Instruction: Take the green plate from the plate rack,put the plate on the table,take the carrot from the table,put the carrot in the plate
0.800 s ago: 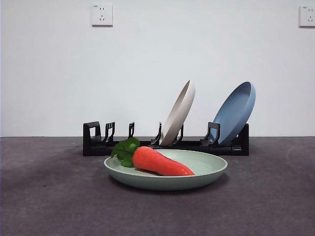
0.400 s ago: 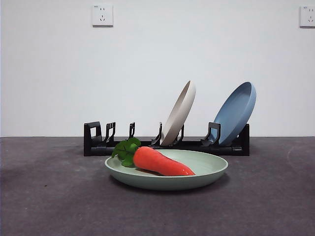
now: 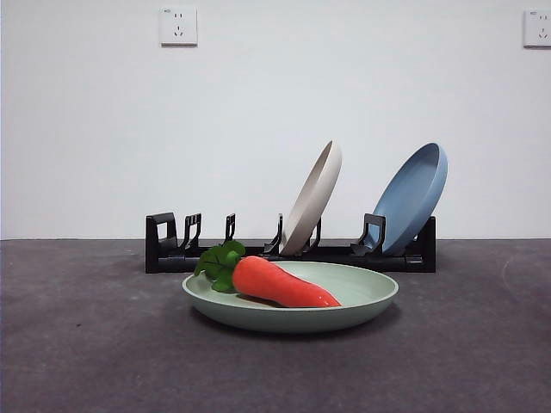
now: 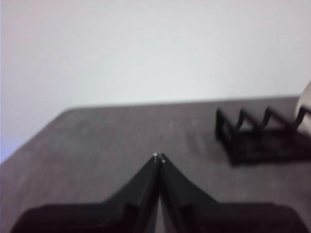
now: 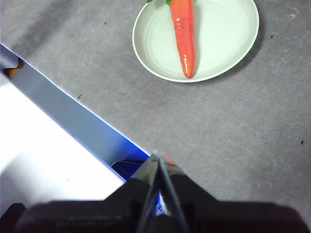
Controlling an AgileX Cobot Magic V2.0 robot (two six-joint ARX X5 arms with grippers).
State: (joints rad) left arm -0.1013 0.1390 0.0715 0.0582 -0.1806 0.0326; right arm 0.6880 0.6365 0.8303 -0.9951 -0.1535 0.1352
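White wall behind; dark table [image 3: 77, 344]. Plate rack [image 3: 172, 249] stands far, holding cream plate [image 3: 312, 200] and blue plate [image 3: 413, 198]. Carrot [image 3: 280, 282] lies in green plate [image 3: 344, 301], near. Left gripper [image 4: 159, 158] and right gripper [image 5: 158, 156]: jaws closed, empty, well clear. Risk appears low; a jolt could roll the carrot out.

Both end effectors are matte black. The left end effector [image 4: 159, 159] has two tapering jaws with small pale screws at the tips; the right end effector [image 5: 158, 158] narrows likewise from a broad black base.

A bare test room: plain white wall [image 3: 275, 103], wall sockets [image 3: 178, 26], dark table [image 3: 86, 344]
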